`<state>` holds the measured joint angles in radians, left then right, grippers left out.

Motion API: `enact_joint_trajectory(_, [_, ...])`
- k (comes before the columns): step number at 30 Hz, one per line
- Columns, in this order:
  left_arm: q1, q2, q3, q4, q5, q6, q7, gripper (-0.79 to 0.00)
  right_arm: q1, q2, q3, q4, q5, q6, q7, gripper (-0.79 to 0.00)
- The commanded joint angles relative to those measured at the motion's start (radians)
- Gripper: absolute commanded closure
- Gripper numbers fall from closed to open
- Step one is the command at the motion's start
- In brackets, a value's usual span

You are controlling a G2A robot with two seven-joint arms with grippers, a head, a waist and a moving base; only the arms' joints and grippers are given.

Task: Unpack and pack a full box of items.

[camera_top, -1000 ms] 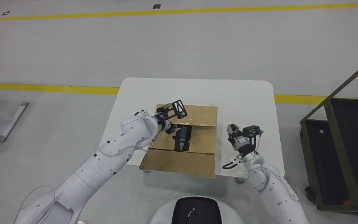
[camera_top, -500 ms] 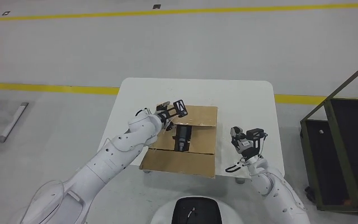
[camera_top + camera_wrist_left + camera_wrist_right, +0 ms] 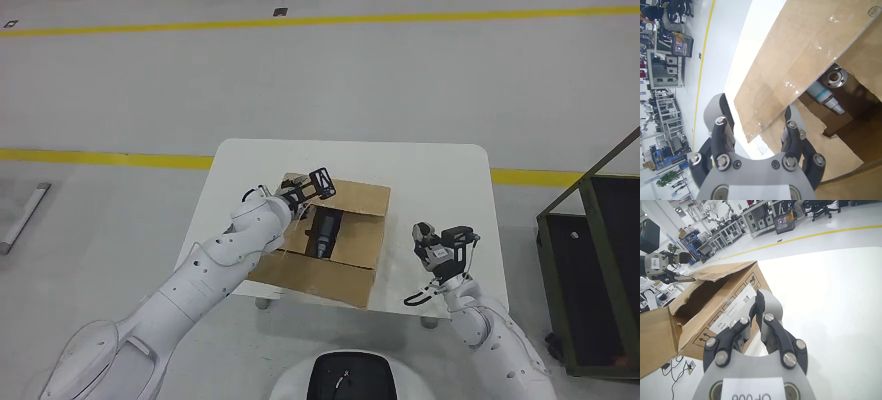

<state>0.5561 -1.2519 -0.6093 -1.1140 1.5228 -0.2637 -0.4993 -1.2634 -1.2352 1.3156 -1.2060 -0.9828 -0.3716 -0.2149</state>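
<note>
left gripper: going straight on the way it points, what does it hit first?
Most likely the cardboard flap: its corner sits between the left gripper's open fingers, so it would run deeper onto that. Contact depth unclear.

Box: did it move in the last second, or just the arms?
The box slid and twisted slightly away from the robot, with the left gripper at its far flap moving the same way. The right gripper drifted slightly away from the box. Its contents stayed inside.

Box (image 3: pixel 345 262) on table (image 3: pixel 440 170) — tube (image 3: pixel 824 95) inside, left gripper (image 3: pixel 318 187) at its far side, right gripper (image 3: pixel 445 240) right of it.
</note>
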Motion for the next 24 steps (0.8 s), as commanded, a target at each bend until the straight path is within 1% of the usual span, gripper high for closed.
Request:
enact_joint_trajectory(1, [0.002, -0.003, -0.005, 0.001, 0.005, -0.002, 0.002, 0.000, -0.003, 0.000, 0.003, -0.007, -0.001, 0.000, 0.001, 0.000])
enact_joint_trajectory(11, [0.010, -0.014, -0.030, -0.016, 0.032, -0.031, 0.010, 0.000, -0.022, 0.009, 0.031, -0.074, -0.036, -0.025, 0.006, 0.000])
enact_joint_trajectory(16, [0.017, -0.013, -0.062, -0.055, 0.006, -0.084, 0.001, 0.000, -0.039, 0.015, 0.053, -0.113, -0.042, -0.049, 0.021, 0.000])
enact_joint_trajectory(20, [0.027, -0.006, -0.096, -0.098, -0.012, -0.130, -0.039, 0.000, -0.053, 0.020, 0.070, -0.142, -0.040, -0.063, 0.030, -0.003])
enact_joint_trajectory(24, [0.040, 0.002, -0.137, -0.148, -0.058, -0.187, -0.105, 0.000, -0.068, 0.025, 0.092, -0.179, -0.039, -0.088, 0.040, -0.012])
